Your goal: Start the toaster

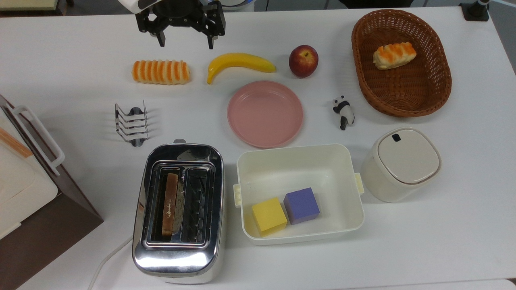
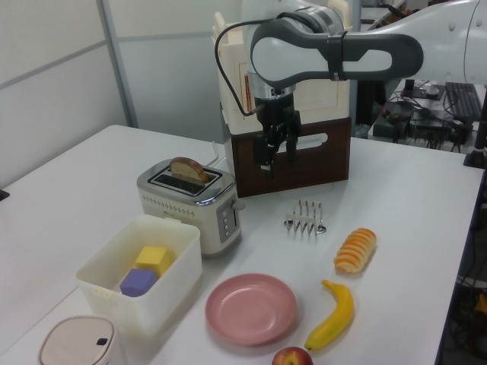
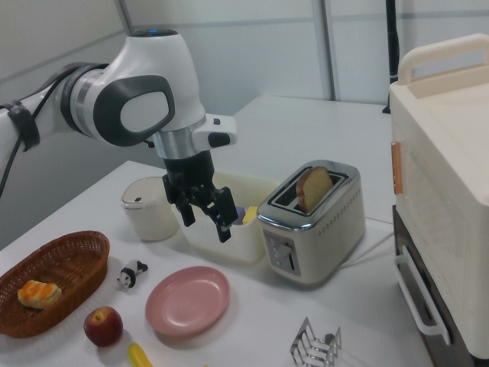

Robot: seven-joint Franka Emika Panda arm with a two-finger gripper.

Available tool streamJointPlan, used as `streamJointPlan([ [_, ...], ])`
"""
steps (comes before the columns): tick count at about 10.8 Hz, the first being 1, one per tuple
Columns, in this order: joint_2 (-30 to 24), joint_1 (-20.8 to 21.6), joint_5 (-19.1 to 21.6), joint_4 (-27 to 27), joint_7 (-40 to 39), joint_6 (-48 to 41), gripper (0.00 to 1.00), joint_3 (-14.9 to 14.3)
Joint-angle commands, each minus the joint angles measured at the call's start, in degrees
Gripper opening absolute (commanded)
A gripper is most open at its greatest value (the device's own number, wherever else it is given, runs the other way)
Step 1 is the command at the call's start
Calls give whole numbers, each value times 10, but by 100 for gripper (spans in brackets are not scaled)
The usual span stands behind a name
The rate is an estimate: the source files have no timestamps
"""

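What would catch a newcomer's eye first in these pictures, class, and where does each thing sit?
The shiny toaster stands out at the table's near edge in the top view, a slice of bread upright in one slot. Beside it, on the top view's right, a white tub holds a yellow block and a purple block. The gripper hangs open above the far edge, near a striped bread roll.

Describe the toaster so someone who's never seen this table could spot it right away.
Start at the big white-and-brown box appliance on the top view's left edge of the white table. Just to its right, beside the cream tub holding two blocks, stands the toaster. It is the only shiny chrome box, with two top slots, one holding a slice of bread, unlike the small wire toast rack behind it.
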Motion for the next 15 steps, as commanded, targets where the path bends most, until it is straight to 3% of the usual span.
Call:
streamJointPlan([
  [1,-18,2,-9,-15,-11,-10,100,0],
  [15,-11,2,-8,-12,-37,17,100,-4],
])
